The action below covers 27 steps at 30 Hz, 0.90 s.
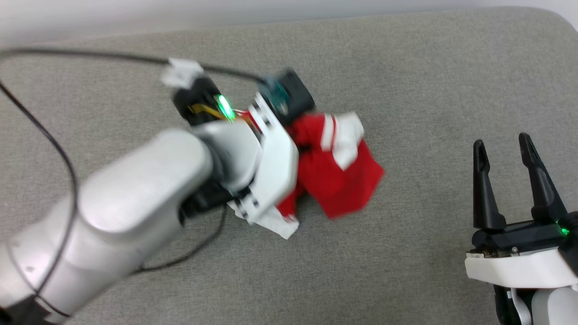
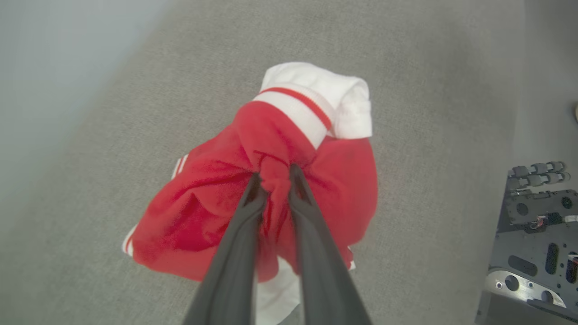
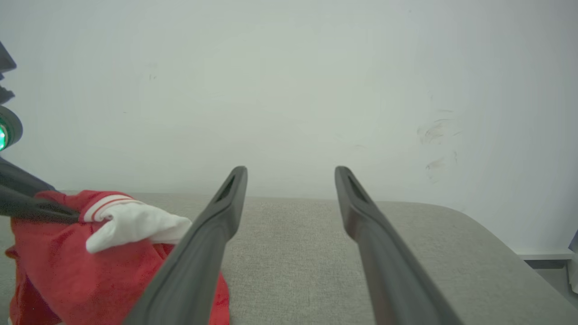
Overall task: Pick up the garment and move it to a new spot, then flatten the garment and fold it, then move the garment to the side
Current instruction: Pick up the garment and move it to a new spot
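The garment (image 1: 336, 178) is a red T-shirt with white sleeves and striped trim, bunched up and hanging over the grey cushion (image 1: 406, 81). My left gripper (image 2: 274, 179) is shut on a pinch of its red fabric; the garment (image 2: 203, 216) droops around the two dark fingers, one white sleeve (image 2: 325, 97) flopped over the far side. In the head view my left arm (image 1: 149, 198) covers part of the cloth. My right gripper (image 1: 503, 146) stands open at the lower right, apart from the cloth, with nothing between its fingers. The right wrist view has the garment (image 3: 76, 266) at its lower left.
A black cable (image 1: 67, 167) loops from my left arm over the cushion. The cushion's rounded edge (image 1: 557, 22) lies at the far right, with a pale wall (image 3: 289, 90) behind. My dark metal base (image 2: 533, 243) appears at the left wrist view's right edge.
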### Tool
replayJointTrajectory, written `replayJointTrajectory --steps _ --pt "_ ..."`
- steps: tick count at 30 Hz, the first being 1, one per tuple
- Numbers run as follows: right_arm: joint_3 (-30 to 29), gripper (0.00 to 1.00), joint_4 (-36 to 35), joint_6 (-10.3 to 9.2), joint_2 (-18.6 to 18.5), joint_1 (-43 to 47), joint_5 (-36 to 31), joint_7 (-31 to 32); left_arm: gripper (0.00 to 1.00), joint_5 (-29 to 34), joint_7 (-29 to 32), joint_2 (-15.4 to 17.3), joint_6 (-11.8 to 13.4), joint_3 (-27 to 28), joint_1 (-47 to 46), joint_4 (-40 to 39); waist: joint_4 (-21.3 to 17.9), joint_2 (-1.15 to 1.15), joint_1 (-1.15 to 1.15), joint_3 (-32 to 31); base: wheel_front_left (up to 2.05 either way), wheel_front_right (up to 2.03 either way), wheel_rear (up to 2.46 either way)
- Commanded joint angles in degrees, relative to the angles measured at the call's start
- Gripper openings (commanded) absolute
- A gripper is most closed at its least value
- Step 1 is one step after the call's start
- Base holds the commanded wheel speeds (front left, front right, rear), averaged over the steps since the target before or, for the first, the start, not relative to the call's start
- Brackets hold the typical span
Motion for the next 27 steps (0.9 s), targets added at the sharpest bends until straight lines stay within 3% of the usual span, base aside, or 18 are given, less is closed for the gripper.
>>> replayJointTrajectory --steps 1,7,16,17,19,20,21,23,27 --pt "-0.2 1.00 0.1 -0.04 0.0 -1.1 0.4 -0.1 0.00 -0.7 -1.6 -1.6 0.1 -3.3 2.3 0.9 -0.5 0.00 0.01 0.7 0.00 0.00 0.00" --pt "-0.6 1.00 0.6 -0.04 0.1 -1.1 0.1 -0.1 0.00 -2.4 -5.2 -6.6 0.1 -10.5 9.9 4.8 -0.7 0.00 0.01 1.4 0.00 0.00 0.00" --pt "-1.1 1.00 1.4 -0.04 0.1 -0.7 -0.6 -0.1 0.00 -0.2 -7.2 -10.8 0.0 -11.4 16.6 7.3 0.5 0.00 0.01 0.8 0.00 0.00 0.00" --pt "-1.0 1.00 1.6 -0.04 0.1 -0.5 -0.7 -0.1 1.00 0.3 -9.2 -11.1 0.0 -11.4 16.0 7.6 0.8 0.00 0.01 0.4 0.00 0.00 0.00" --pt "-0.8 1.00 2.0 -0.04 0.0 0.5 -1.1 -0.1 1.00 1.1 -16.8 -12.3 0.0 -11.1 14.0 7.8 1.6 0.00 0.01 -1.2 0.00 0.00 0.00" --pt "-0.8 1.00 2.0 -0.04 0.0 0.5 -1.1 -0.1 1.00 1.1 -16.8 -12.3 0.0 -11.1 14.0 7.8 1.6 0.00 0.01 -1.2 0.00 0.00 0.00" --pt "-0.7 1.00 2.2 -0.04 0.1 1.0 -1.4 -0.1 1.00 1.4 -22.9 -12.6 0.0 -9.3 13.6 8.3 2.2 0.00 0.01 -2.4 0.00 0.00 0.00" --pt "-0.7 1.00 2.4 -0.04 0.0 1.2 -1.6 -0.1 1.00 2.0 -25.7 -12.5 0.0 -8.3 13.5 8.8 2.5 0.00 0.01 -3.2 0.00 0.00 0.00" --pt "-0.7 1.00 3.0 -0.04 0.0 2.7 -1.9 -0.1 1.00 5.4 -35.8 -12.8 3.5 -4.4 13.3 10.1 3.7 0.00 0.01 -5.5 0.00 0.00 0.00"
